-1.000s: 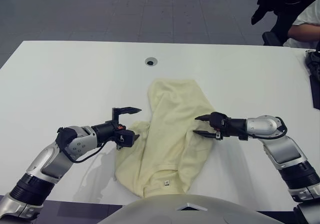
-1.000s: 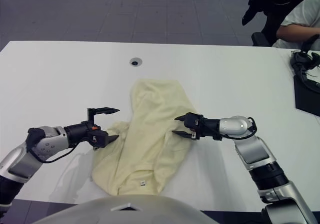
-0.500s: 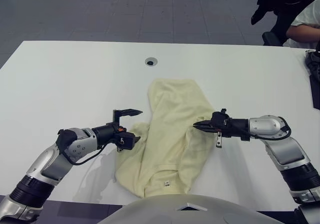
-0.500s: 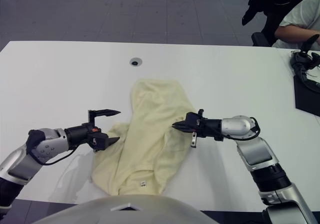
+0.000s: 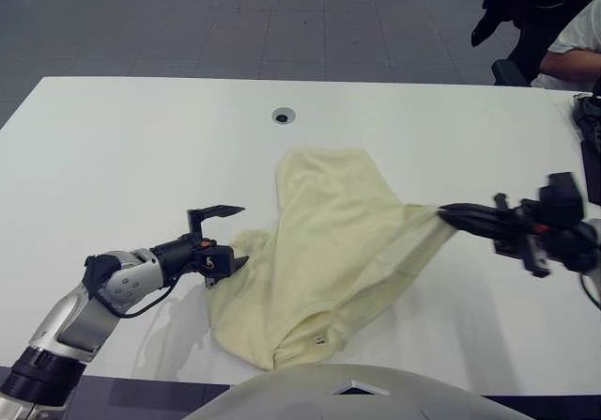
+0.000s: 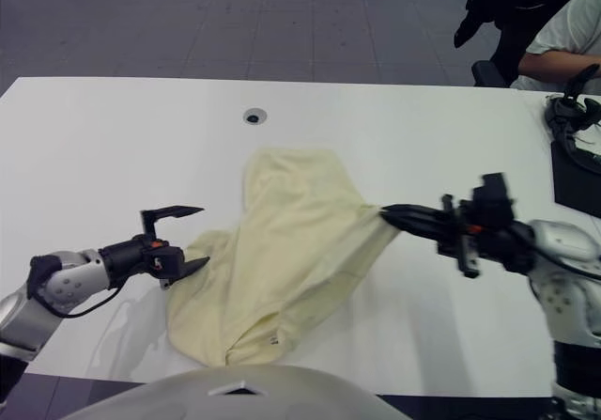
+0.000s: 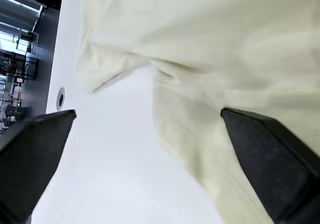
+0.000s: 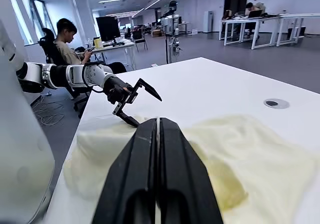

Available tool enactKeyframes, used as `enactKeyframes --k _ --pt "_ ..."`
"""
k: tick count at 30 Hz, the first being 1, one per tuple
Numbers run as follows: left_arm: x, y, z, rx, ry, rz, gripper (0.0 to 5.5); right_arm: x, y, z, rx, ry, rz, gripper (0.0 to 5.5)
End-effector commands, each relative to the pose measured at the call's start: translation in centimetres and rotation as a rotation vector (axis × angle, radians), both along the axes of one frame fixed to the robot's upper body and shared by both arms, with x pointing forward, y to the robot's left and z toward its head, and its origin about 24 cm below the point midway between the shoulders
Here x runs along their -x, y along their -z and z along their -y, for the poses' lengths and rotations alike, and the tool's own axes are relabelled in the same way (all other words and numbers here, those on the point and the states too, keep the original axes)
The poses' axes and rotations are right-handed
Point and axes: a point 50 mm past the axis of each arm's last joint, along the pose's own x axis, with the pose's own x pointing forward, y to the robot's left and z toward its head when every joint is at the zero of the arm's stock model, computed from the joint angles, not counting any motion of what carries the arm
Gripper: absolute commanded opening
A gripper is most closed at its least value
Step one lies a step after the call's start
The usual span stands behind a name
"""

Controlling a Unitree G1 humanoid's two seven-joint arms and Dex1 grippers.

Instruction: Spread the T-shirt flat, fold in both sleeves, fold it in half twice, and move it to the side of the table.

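Pale-yellow T-shirt [image 5: 329,241] rumpled mid-way across the white table [image 5: 122,129], long axis running from the near edge toward the cable hole [image 5: 284,116].

Head views: right gripper [image 5: 443,214] clamped on the shirt's right edge, cloth drawn to a taut point toward the robot's right. Left gripper [image 5: 244,234] spread wide, holding nothing, lower finger just at the slack left edge.

Left wrist view: fingers [image 7: 260,144] far apart, cloth ahead and between them, edge unpinched.

Right wrist view: fingers pressed together above the cloth, the pinch itself hidden; adds the left gripper's open stance beyond the shirt.

Likely next: the right gripper opening, letting the shirt go.
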Motion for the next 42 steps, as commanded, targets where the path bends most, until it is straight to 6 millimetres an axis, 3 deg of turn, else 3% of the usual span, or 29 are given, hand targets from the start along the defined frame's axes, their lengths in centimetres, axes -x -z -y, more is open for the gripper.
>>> enactKeyframes --k 1,5,9,12,14,21,26,29,31,35,39,42 --pt "1.2 -0.1 -1.4 -0.032 -0.053 -0.055 5.4 2.4 1.8 2.0 0.119 0.008 -0.118 0.02" --pt "2.1 -0.5 -1.8 -0.028 -0.083 -0.069 5.4 4.2 3.9 2.2 0.305 -0.054 -0.208 0.02" --pt "5.0 0.0 -2.2 -0.07 -0.059 -0.194 5.4 5.4 6.1 2.4 0.57 -0.145 -0.251 0.02" --pt "7.1 0.3 -2.4 -0.108 -0.014 -0.302 5.4 5.3 6.9 2.3 0.614 -0.151 -0.245 0.02" --pt "7.3 0.3 -2.7 -0.128 -0.007 -0.316 5.4 5.1 6.9 2.2 0.611 -0.141 -0.237 0.02" --pt "5.7 0.1 -3.4 -0.137 -0.039 -0.258 5.4 4.3 6.0 2.7 0.566 -0.065 -0.226 0.99" --pt "4.1 -0.2 -3.0 -0.088 -0.033 -0.224 5.4 2.6 2.8 1.6 0.252 -0.002 -0.167 1.83" --pt "3.3 -1.8 -1.2 0.07 0.012 -0.228 5.4 -0.1 0.8 0.9 0.114 0.078 -0.048 2.28" --pt "2.8 -3.0 -0.3 0.16 0.038 -0.235 5.4 -2.1 1.2 0.6 0.186 0.175 0.013 2.6" --pt "2.8 -5.2 1.2 0.337 0.119 -0.292 5.4 -5.0 3.6 -0.2 0.519 0.302 0.201 3.22" --pt "0.1 -6.6 1.3 0.451 0.058 -0.193 5.4 -5.4 5.9 -1.2 0.863 0.234 0.484 3.83" --pt "-2.6 -5.9 1.8 0.465 -0.041 -0.076 5.4 -5.1 6.8 -1.7 0.938 0.141 0.611 4.32"
